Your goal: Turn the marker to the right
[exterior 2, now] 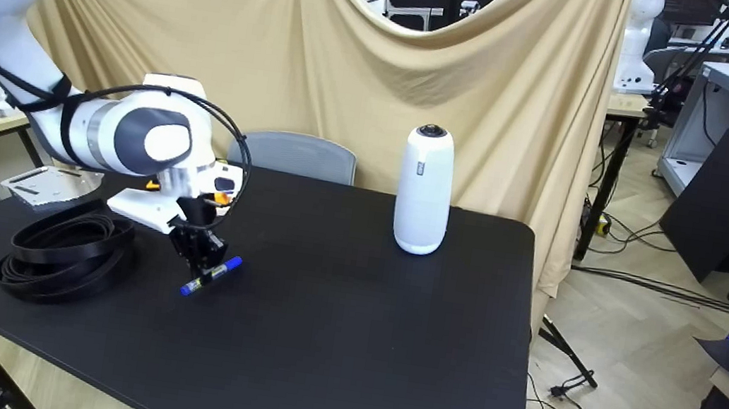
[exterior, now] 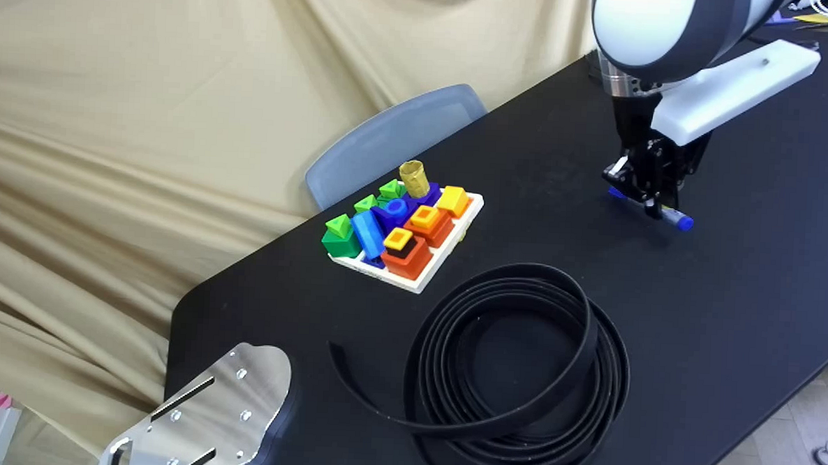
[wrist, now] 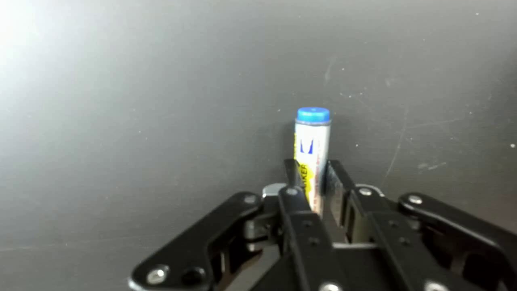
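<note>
Marker (wrist: 312, 151) is found clamped in the hand (wrist: 313, 167); coloured blocks (exterior: 391, 220) are noted seated on a white base (exterior: 441, 249).

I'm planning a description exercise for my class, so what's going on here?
A white robot arm is working over a black table. Its black gripper is closed around a slim, blue-ended white marker that sticks out on either side in both exterior views. Whether it touches the table isn't clear. A coiled flat black strap and colourful toy blocks on a white base sit elsewhere on the table.
</note>
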Tool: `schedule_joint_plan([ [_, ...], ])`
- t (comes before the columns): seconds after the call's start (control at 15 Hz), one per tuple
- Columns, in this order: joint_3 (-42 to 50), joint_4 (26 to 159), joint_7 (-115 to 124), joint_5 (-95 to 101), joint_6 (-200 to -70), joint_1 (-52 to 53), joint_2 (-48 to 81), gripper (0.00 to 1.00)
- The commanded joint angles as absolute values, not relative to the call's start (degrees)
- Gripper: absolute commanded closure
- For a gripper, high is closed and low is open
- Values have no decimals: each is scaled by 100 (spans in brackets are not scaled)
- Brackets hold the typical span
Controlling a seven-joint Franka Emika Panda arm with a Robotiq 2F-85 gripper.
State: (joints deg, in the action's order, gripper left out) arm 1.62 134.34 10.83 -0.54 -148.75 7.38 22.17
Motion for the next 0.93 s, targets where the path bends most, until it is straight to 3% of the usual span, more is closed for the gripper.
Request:
schedule_joint_plan([
  [0.0,55,13401,1708,-593,-14939,655,2212,95],
  [0.4,77,13346,2208,-1399,-15267,607,2388,95],
  [0.47,122,13339,2286,-1387,-15322,635,2422,54],
  [0.6,185,13331,2440,-1368,-15378,671,2475,47],
  [0.87,288,13399,2649,-1278,-15472,748,2381,19],
])
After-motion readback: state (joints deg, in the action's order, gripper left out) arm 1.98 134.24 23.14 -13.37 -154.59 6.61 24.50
